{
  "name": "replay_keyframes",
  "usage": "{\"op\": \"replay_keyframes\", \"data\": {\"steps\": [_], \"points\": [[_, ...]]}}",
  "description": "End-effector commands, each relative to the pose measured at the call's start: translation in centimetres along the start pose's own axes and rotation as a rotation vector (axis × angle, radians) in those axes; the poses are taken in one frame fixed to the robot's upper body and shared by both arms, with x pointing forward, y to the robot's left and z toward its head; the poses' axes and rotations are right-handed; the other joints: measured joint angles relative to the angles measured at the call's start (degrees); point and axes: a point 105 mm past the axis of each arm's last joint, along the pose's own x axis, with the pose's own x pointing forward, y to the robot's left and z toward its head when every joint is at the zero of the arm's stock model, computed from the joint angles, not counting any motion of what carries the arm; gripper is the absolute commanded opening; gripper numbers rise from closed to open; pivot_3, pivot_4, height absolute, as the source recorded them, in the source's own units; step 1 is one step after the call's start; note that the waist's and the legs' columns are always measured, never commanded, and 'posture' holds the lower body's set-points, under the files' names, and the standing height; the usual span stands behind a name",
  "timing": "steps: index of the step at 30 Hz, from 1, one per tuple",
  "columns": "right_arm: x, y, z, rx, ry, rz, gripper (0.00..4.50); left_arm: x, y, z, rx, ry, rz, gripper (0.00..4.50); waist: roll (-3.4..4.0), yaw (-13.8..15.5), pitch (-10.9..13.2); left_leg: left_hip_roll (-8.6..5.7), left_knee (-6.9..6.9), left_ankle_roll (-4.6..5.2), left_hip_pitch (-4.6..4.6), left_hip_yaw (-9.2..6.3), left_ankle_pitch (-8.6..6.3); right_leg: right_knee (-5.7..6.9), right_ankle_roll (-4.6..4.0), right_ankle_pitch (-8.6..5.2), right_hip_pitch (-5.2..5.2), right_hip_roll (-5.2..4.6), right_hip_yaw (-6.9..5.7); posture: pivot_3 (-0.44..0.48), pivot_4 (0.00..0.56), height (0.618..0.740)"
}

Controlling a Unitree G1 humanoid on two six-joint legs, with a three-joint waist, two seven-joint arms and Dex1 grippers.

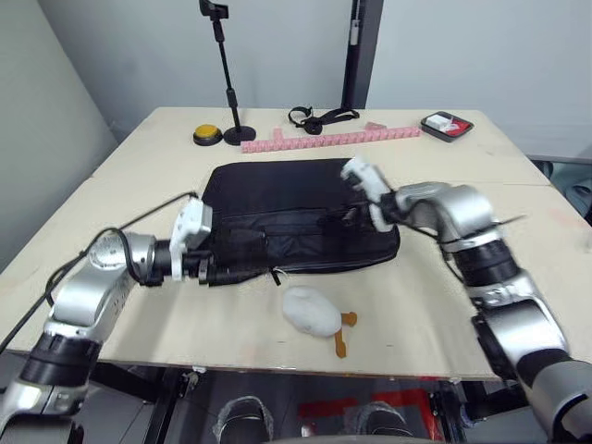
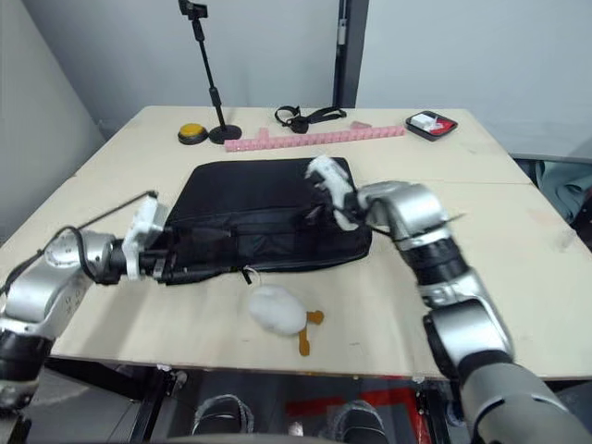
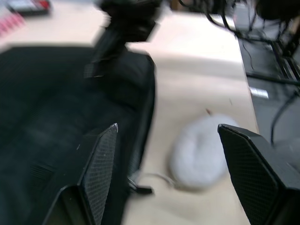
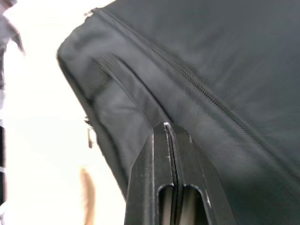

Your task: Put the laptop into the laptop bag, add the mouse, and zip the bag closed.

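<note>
The black laptop bag [image 1: 287, 208] lies flat in the middle of the table, with a zip line [image 4: 206, 93] running across its top. My left gripper [image 1: 222, 268] is at the bag's front left corner, open, its fingers [image 3: 101, 164] spread wide over the bag's front edge. A small zip pull [image 3: 140, 188] hangs at that edge. My right gripper [image 1: 338, 219] moves above the bag's right half, its fingertips [image 4: 166, 126] pressed together clear of the fabric. The laptop and the mouse are hidden or out of view.
A white fluffy toy duck [image 1: 310, 310] with orange feet lies just in front of the bag. At the back stand a yellow button [image 1: 207, 135], a black stand [image 1: 239, 129], a pink strip [image 1: 333, 139], a black strap [image 1: 319, 117] and a small tray [image 1: 447, 125].
</note>
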Motion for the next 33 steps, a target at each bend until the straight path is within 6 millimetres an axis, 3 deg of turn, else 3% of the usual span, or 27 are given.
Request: {"op": "replay_keyframes", "data": {"steps": [1, 7, 8, 10, 12, 17, 18, 21, 26, 29, 33], "points": [[-3.3, 2.2, 0.8, -0.108, -0.063, 0.053, 0.00, 0.2, 1.3, 0.7, -0.015, -0.058, 0.005, 3.59, -0.01, 0.2, 0.0, 0.00, 0.00, 0.00, 0.00, -0.01, 0.00, -0.01, 0.00, 0.00, 0.00, 0.00, -0.01, 0.000, 0.150, 0.739], [-7.2, 3.6, 0.1, -0.206, -0.064, 0.031, 0.00, 1.8, 3.1, 0.8, -0.009, -0.071, -0.031, 3.59, 0.00, -0.1, 0.0, 0.00, 0.23, 0.02, 0.04, 0.00, 0.00, 0.25, 0.00, 0.02, 0.00, -0.02, 0.07, 0.000, 0.150, 0.739], [-8.2, 3.9, 0.0, -0.226, -0.062, 0.015, 0.00, 2.5, 3.3, 0.8, -0.012, -0.078, -0.055, 3.20, 0.00, 0.0, 0.0, 0.00, 0.25, 0.02, 0.05, 0.01, 0.00, 0.28, 0.00, 0.02, 0.01, -0.02, 0.10, 0.000, 0.150, 0.739], [-9.9, 4.2, -0.1, -0.239, -0.055, -0.021, 0.00, 3.6, 3.8, 0.8, -0.015, -0.091, -0.100, 2.84, -0.01, 0.5, 0.0, -0.01, 0.30, 0.04, 0.05, 0.00, 0.00, 0.32, 0.00, 0.01, 0.02, -0.05, 0.09, 0.000, 0.150, 0.739], [-10.7, 4.4, -0.1, -0.235, -0.064, -0.043, 0.00, 4.4, 4.1, 0.1, -0.013, -0.068, -0.129, 2.13, -0.02, 0.7, 0.0, -0.03, 0.40, 0.10, 0.02, -0.01, -0.01, 0.30, 0.00, 0.02, 0.04, -0.07, 0.10, 0.000, 0.150, 0.739], [-11.1, 6.2, -0.8, -0.210, -0.034, 0.011, 1.43, 5.9, 5.1, -2.3, 0.011, 0.034, -0.178, 0.35, -0.02, 0.7, 0.0, -0.03, 0.56, 0.16, 0.02, -0.03, 0.00, 0.47, 0.00, 0.03, 0.05, -0.07, 0.11, 0.000, 0.150, 0.739], [-10.9, 6.5, -1.1, -0.197, -0.018, 0.023, 1.81, 6.0, 5.4, -2.8, 0.009, 0.056, -0.181, 0.00, -0.02, 0.7, 0.0, -0.02, 0.60, 0.17, 0.02, -0.03, 0.00, 0.49, 0.00, 0.03, 0.05, -0.07, 0.12, 0.000, 0.150, 0.739], [-10.0, 7.1, -1.9, -0.170, 0.010, 0.052, 2.85, 6.1, 6.1, -4.1, -0.002, 0.114, -0.172, 0.00, -0.02, 0.7, 0.0, -0.02, 0.72, 0.20, 0.00, -0.04, 0.00, 0.50, -0.01, 0.05, 0.08, -0.08, 0.13, 0.000, 0.150, 0.739], [-6.9, 7.7, -3.2, -0.143, 0.061, 0.100, 4.47, 6.2, 7.2, -5.6, -0.017, 0.182, -0.105, 0.00, -0.02, 0.8, 0.0, -0.03, 0.78, 0.20, 0.06, -0.14, 0.00, 0.50, -0.02, 0.06, 0.28, -0.12, 0.06, 0.000, 0.150, 0.739], [-4.1, 7.5, -4.6, -0.085, 0.120, 0.117, 4.47, 6.4, 7.1, -6.0, -0.043, 0.197, -0.119, 0.00, -0.02, 0.8, 0.0, -0.07, 0.80, 0.20, 0.07, -0.17, 0.00, 0.50, -0.02, 0.06, 0.33, -0.18, 0.03, 0.000, 0.150, 0.739], [-0.5, 5.8, -6.6, -0.008, 0.179, 0.068, 4.47, 6.5, 6.8, -6.2, -0.038, 0.202, -0.136, 0.00, -0.04, 0.7, 0.0, -0.09, 0.81, 0.17, 0.10, -0.25, 0.00, 0.51, -0.02, 0.06, 0.42, -0.22, -0.05, 0.000, 0.150, 0.739]]}}
